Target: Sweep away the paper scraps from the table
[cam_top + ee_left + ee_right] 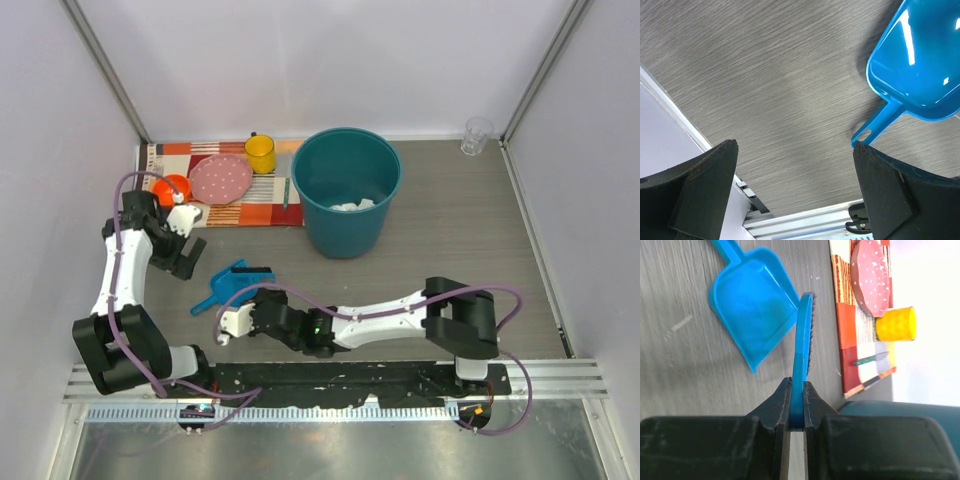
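Observation:
White paper scraps [358, 204] lie inside the teal bucket [347, 190]; I see none on the grey wood-grain table [460, 230]. My right gripper [252, 296] is shut on the handle of a blue brush [803, 340], held on edge just right of the blue dustpan [225, 285]. In the right wrist view the gripper [797, 382] clamps the brush, and the dustpan [750, 310] lies flat beyond it. My left gripper [186, 262] is open and empty over bare table, left of the dustpan. In the left wrist view the gripper [795, 165] has the dustpan [920, 65] at upper right.
A striped placemat [250, 205] at the back left carries a pink plate [221, 179], a yellow cup [261, 153], an orange cup [172, 188] and a knife [870, 359]. A clear glass [477, 135] stands at the back right. A metal rail [330, 385] edges the table's near side.

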